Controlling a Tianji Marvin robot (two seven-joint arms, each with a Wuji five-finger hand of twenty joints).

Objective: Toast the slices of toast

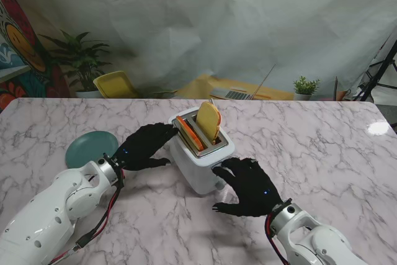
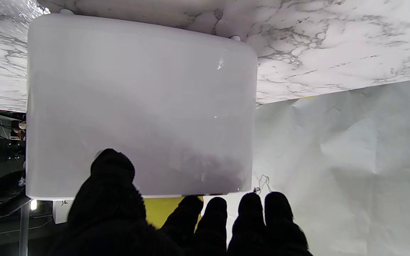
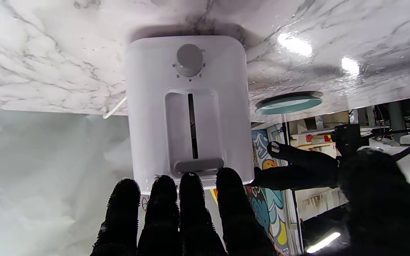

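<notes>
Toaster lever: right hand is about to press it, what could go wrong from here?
1. The right hand's fingertips sit at the edge of the lever, which is at the top of its slot; they may slip off.
2. One toast slice stands high and tilted out of the toaster; it may jam rather than drop.
3. The left hand rests only against the toaster's side, so pressing could tip or slide it.
</notes>
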